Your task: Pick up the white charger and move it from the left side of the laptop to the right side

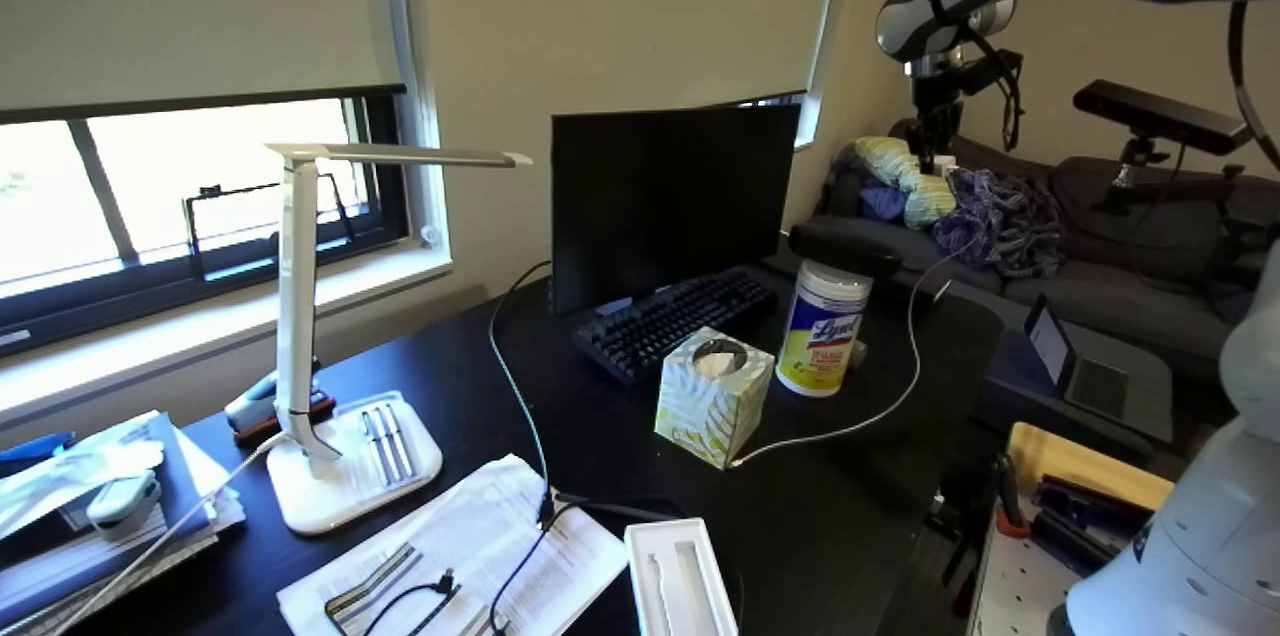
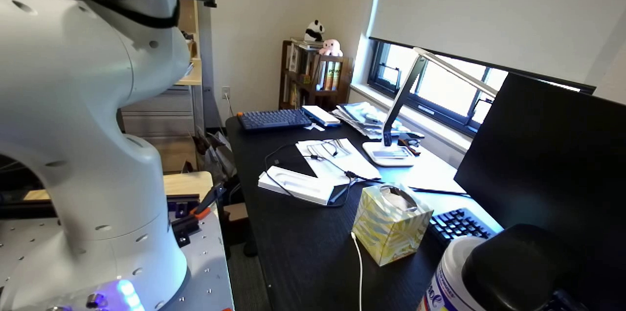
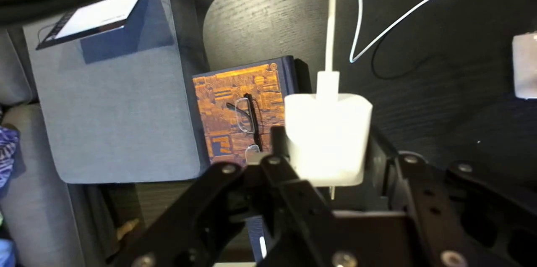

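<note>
The white charger (image 3: 327,137) is pinched between both black fingers in the wrist view, its metal prong pointing back toward the palm. In an exterior view my gripper (image 1: 934,158) is high in the air, past the far end of the desk, with a bit of the charger (image 1: 946,165) showing at its tips. From the charger its thin white cable (image 1: 915,346) drops to the desk and runs to the foot of the tissue box. The monitor (image 1: 675,206), a large dark screen with a black keyboard (image 1: 680,321) before it, stands on the dark desk. The gripper is outside the remaining exterior view.
A tissue box (image 1: 712,396) and a Lysol tub (image 1: 822,331) stand in front of the keyboard. An orange-patterned book (image 3: 239,107) with glasses on it lies at the desk's end. Beyond are a grey ottoman (image 3: 126,124) bearing a small notebook computer, and a sofa (image 1: 1140,286).
</note>
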